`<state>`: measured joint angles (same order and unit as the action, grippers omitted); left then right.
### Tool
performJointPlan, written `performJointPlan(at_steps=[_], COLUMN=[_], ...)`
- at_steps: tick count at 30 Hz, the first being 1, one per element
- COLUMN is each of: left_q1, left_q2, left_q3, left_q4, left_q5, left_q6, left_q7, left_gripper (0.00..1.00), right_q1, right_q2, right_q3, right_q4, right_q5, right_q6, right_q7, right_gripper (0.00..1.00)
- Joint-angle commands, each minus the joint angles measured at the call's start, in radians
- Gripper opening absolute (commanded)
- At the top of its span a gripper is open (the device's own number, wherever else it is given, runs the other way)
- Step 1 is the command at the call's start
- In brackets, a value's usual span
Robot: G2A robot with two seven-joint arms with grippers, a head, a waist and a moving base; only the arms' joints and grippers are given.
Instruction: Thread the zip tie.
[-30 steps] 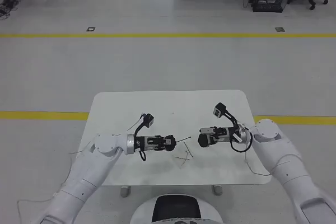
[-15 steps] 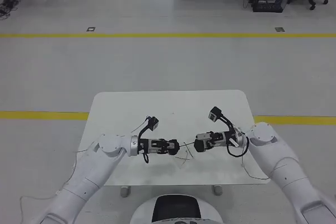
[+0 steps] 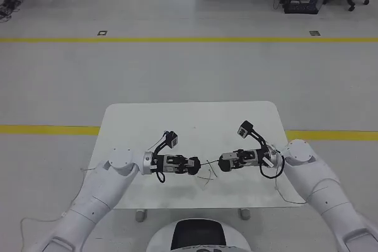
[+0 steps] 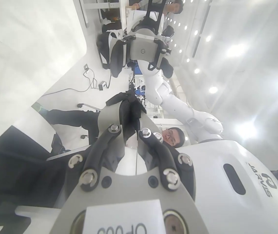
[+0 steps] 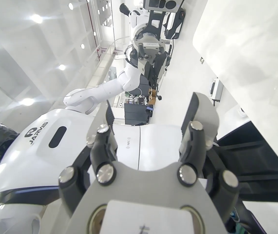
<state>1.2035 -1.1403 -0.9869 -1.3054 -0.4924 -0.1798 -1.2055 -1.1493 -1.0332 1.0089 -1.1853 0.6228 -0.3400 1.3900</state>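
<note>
One zip tie [image 3: 207,164] — pointing at right gripper [image 3: 219,163]

The tabletop [image 3: 189,120] is smooth, white and matt, like laminate. The left claw [image 4: 128,109] has a brushed grey metal body, matt black link bars and bright polished screw heads. Its finger pads [image 4: 125,120] look like dull black rubber. The right claw [image 5: 153,103] is made the same way, with ribbed black pads [image 5: 190,109] on its grey metal fingers. The zip tie [image 3: 208,163] is thin black plastic. The floor [image 3: 189,69] is smooth pale grey with a slight sheen.
</note>
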Motion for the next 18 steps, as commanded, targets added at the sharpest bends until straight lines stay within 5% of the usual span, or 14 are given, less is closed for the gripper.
performJointPlan(at_steps=[1, 18], left_q1=[-0.002, -0.03], left_q2=[0.001, 0.005], left_q3=[0.003, 0.038], left_q4=[0.002, 0.022], left_q5=[-0.007, -0.063], left_q6=[0.0, 0.007], left_q7=[-0.003, -0.031], left_gripper=[0.0, 0.0], right_q1=[0.001, 0.01], right_q2=[0.003, 0.015], right_q3=[-0.006, -0.03], right_q4=[-0.002, 0.007], right_q5=[0.006, 0.052], right_q6=[0.0, 0.0], right_q7=[0.0, 0.0], right_gripper=[0.37, 0.24])
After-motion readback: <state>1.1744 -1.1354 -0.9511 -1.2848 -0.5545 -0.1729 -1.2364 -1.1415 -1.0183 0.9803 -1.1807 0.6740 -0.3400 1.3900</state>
